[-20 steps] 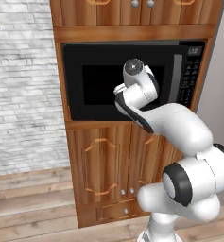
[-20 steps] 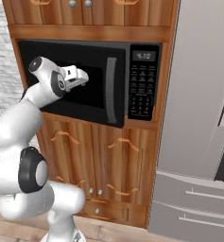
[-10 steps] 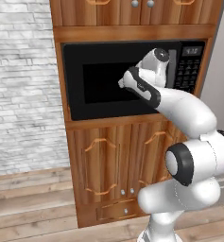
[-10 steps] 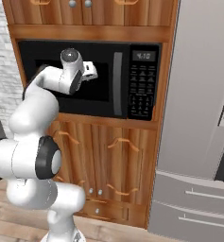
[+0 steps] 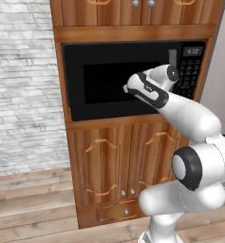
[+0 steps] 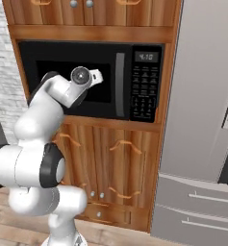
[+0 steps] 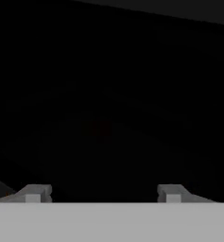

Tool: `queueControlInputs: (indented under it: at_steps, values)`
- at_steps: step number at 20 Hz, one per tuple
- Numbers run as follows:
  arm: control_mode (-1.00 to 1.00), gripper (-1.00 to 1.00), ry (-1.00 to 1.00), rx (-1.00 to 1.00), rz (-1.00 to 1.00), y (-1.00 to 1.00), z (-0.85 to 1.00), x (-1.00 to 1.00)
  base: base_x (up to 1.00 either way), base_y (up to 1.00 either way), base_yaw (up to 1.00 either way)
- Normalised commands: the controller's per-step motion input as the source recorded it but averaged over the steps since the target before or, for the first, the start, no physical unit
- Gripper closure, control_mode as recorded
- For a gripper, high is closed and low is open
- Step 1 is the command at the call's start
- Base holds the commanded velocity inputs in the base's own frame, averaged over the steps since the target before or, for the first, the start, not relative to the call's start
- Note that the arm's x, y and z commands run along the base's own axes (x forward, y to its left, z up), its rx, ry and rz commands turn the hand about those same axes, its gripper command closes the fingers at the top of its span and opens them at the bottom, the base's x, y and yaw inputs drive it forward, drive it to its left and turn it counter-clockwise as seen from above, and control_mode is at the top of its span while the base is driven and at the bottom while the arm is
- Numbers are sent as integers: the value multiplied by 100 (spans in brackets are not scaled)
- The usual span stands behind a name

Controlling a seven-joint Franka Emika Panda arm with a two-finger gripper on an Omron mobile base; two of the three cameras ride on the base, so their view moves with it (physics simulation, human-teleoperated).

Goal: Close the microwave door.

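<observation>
The microwave (image 5: 133, 78) (image 6: 89, 79) is black and built into wooden cabinetry. Its door (image 5: 109, 102) (image 6: 53, 55) lies flush with the front, the grey bar handle (image 5: 173, 58) (image 6: 120, 84) standing beside the keypad (image 5: 188, 71) (image 6: 145, 92). My gripper (image 5: 126, 88) (image 6: 98, 75) (image 7: 103, 194) points at the door's dark glass window, very close to it. Both fingertips (image 7: 35, 193) stand wide apart with nothing between them, and the dark glass (image 7: 108, 94) spreads across the hand view.
Wooden cabinet doors (image 5: 128, 161) (image 6: 118, 163) sit below the microwave and more above (image 5: 133, 12). A grey fridge (image 6: 202, 120) stands to the right. A white brick wall (image 5: 21, 85) is on the left, above a wooden floor (image 5: 33, 209).
My wrist has swung to the right across the door front and the hand has turned back toward the glass. The door was slightly ajar earlier and is now flush.
</observation>
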Motion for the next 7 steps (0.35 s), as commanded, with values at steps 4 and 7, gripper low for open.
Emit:
queueControlInputs:
  at_steps: [4,7]
  values:
    - [-100,-100,0,-6,-5,9,0,-10,0,0,0]
    - [-100,-100,0,-3,-13,0,5,-61,0,0,0]
